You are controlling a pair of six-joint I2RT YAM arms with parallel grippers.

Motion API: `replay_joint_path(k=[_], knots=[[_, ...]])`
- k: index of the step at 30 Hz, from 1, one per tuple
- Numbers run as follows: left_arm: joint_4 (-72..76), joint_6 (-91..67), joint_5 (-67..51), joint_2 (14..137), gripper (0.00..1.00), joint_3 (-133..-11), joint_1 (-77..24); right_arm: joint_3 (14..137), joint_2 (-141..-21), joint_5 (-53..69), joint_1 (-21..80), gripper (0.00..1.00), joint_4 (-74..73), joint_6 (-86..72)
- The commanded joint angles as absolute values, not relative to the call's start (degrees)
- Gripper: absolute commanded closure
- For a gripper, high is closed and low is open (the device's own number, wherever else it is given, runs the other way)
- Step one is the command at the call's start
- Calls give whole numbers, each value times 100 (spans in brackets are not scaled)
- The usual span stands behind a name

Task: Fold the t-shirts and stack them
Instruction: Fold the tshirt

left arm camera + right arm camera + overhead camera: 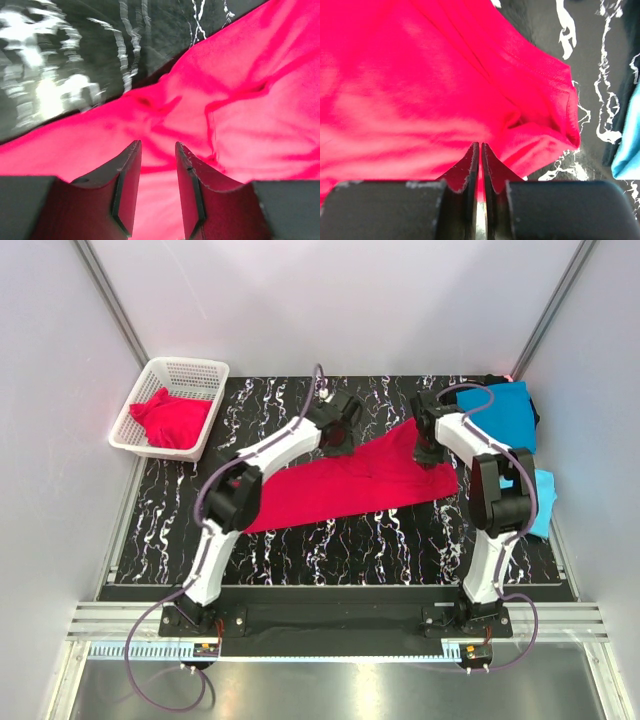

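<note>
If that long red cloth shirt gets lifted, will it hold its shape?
Probably not: the red cloth shirt bunches at the right pincer, so it looks floppy. Spread so wide, its free end would likely drag.

A spread t-shirt (340, 485) is laid across the middle of the table (350, 540). A second t-shirt (172, 420) is held in the basket (190, 368) at far left. A third t-shirt (500, 410) is placed at far right, with a fourth t-shirt (543, 505) just before it.

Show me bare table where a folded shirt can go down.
Front strip of table between the spread red t-shirt and the near edge is bare; so is the far middle, between basket and teal t-shirt. Right side is crowded.
</note>
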State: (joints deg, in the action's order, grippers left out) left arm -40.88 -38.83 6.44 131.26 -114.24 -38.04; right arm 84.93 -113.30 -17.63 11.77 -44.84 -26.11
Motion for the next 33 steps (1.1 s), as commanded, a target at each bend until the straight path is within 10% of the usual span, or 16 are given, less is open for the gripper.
replay_joint_path(k=[1,27,33], knots=[[-4069,-3533,1300,11762,61,-10795,-3648,8763,-10618,-1556,1221,88,-4430,-2452],[-4474,-4509,2171,9914,67,-6583,-2488,6908,-10248,-475,1740,85,-3630,-2979],[-4377,-4175,2039,10002,67,-6811,-2092,6961,-10512,-650,1767,66,-3612,-3138]])
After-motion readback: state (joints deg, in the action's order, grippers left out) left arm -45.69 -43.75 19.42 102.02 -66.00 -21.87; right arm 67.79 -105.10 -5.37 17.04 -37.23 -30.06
